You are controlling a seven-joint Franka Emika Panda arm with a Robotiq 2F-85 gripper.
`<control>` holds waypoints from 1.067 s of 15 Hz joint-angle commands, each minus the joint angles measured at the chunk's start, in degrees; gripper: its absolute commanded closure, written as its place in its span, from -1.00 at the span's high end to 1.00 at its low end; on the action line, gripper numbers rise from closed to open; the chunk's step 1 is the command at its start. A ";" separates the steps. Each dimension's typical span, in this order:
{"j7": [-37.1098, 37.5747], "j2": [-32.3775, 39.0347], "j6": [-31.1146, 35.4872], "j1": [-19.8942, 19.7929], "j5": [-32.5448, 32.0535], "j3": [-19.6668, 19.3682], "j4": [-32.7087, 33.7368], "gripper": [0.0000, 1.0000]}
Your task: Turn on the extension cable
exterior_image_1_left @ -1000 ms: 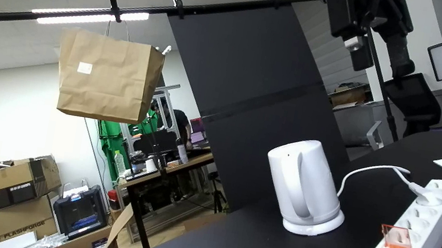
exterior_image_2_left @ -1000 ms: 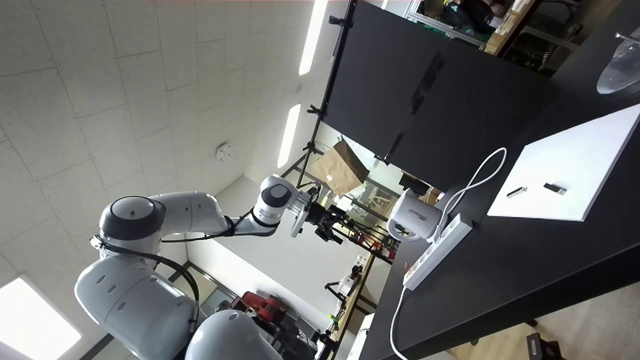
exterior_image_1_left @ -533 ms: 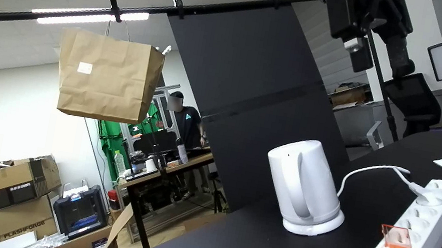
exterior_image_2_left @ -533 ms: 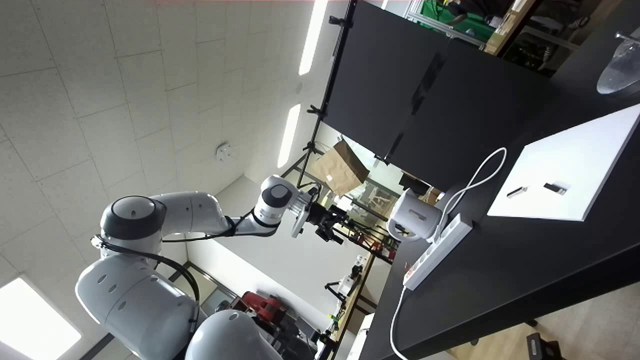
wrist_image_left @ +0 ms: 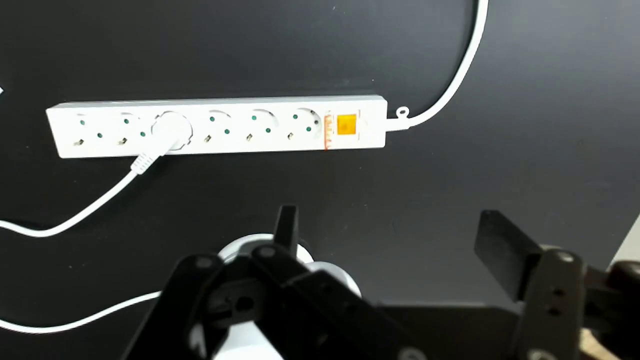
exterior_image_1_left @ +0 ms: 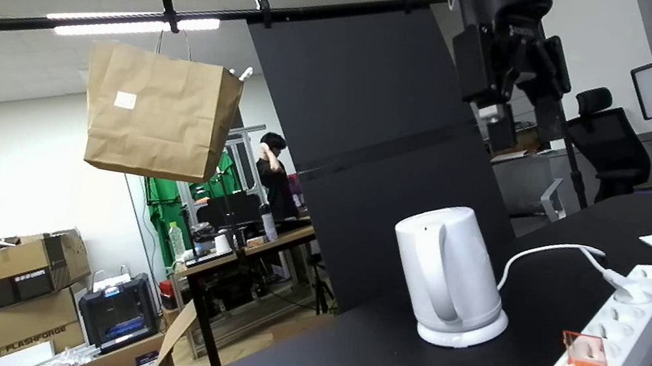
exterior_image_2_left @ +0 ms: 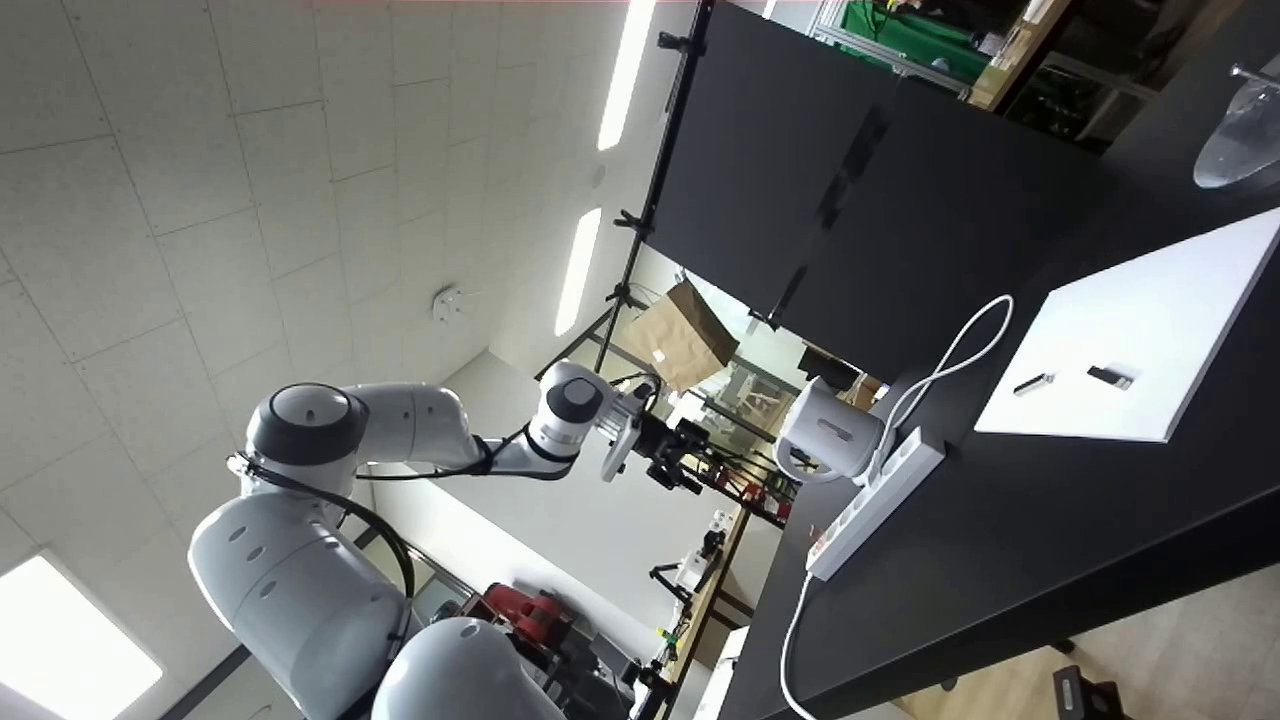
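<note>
The extension cable [wrist_image_left: 220, 129] lies flat on the black bench [wrist_image_left: 425, 200], its row of sockets [wrist_image_left: 260, 124] facing up. Its orange switch [wrist_image_left: 346, 124] sits at the end where the white cord [wrist_image_left: 460, 72] leaves; whether it glows or is merely coloured, I cannot tell. Just beside the switch, toward the sockets, a clear red cover [exterior_image_1_left: 586, 352] stands raised. Farther along, a plug [wrist_image_left: 169, 134] fills one socket, and the white kettle [exterior_image_1_left: 449, 280] stands upright near the extension cable. Above hang the fingers [wrist_image_left: 502, 247], parted wide with nothing between them, well apart from the extension cable in both exterior views.

The press looks not yet made. Spread like this, the fingers would probably straddle the switch and miss it; bringing them together first should give one firm tip. Coming down too far toward the sockets could catch the cover and fold it over the switch, or snap it. Nothing visible pins the extension cable down, so an off-centre push may slide or tilt it. Pressing the wrong half of the switch, if it rocks, would change nothing. In the wrist view one finger overlaps the kettle, so a low sideways path might knock it over or drag the plug's lead [wrist_image_left: 100, 201].
</note>
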 commanded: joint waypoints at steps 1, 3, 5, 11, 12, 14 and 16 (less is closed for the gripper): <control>0.26 4.39 0.15 1.43 -2.45 0.36 4.18 0.19; -0.42 6.15 0.50 1.99 -2.58 0.55 5.17 -0.07; -1.56 7.82 1.37 2.19 -1.41 0.90 5.75 -0.35; -1.55 11.55 5.09 3.45 -3.12 0.80 5.02 -1.00; -1.31 12.14 5.33 3.70 -3.57 0.64 4.76 -1.00; -1.20 13.18 5.27 3.93 -4.12 0.51 4.46 -1.00; -1.15 14.27 5.23 3.92 -4.41 0.37 4.59 -1.00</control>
